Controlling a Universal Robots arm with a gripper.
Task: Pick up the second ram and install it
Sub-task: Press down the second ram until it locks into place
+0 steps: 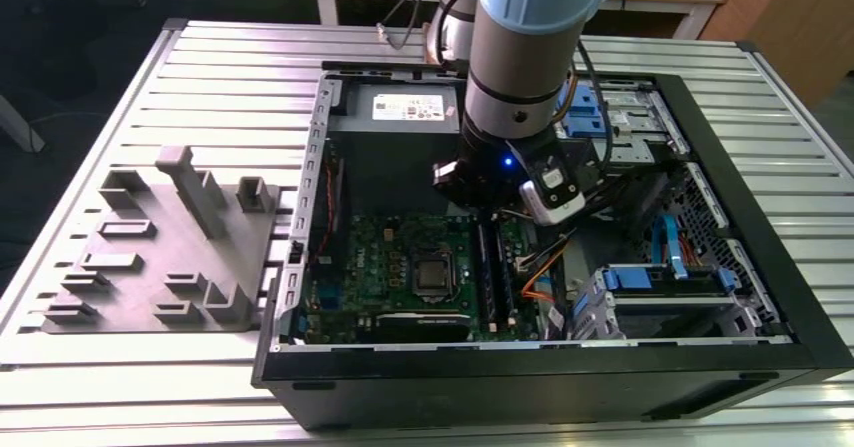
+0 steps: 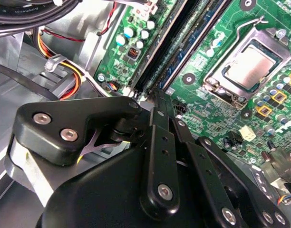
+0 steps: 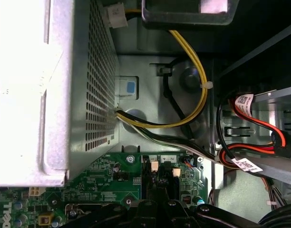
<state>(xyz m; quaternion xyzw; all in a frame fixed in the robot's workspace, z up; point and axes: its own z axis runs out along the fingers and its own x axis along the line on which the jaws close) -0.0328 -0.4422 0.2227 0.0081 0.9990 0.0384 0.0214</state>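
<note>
The second ram (image 2: 170, 50), as best we can judge, is the dark thin strip lying in line with the memory slots on the motherboard (image 2: 202, 45) in the second wrist view. Whether it is fully seated we cannot say. We take it to be light and stiff but fragile: hold it by the long top edge or the short ends, and keep off the chips and contacts.

The gripper (image 2: 157, 102) hangs right over the strip's near end. Its fingers are drawn together, and we cannot tell whether or not they nip the stick's edge.

Room is tight. The processor socket (image 2: 250, 66) sits just beside the slots, and yellow and red cables (image 3: 195, 71) loop near the slot ends. The perforated metal box (image 3: 88, 95) stands close, and the case wall (image 1: 747, 207) hems in the arm. Clear travel looks to be straight up and out. The grey fixture (image 1: 174, 257) lies well apart on the slatted table (image 1: 134, 117).
</note>
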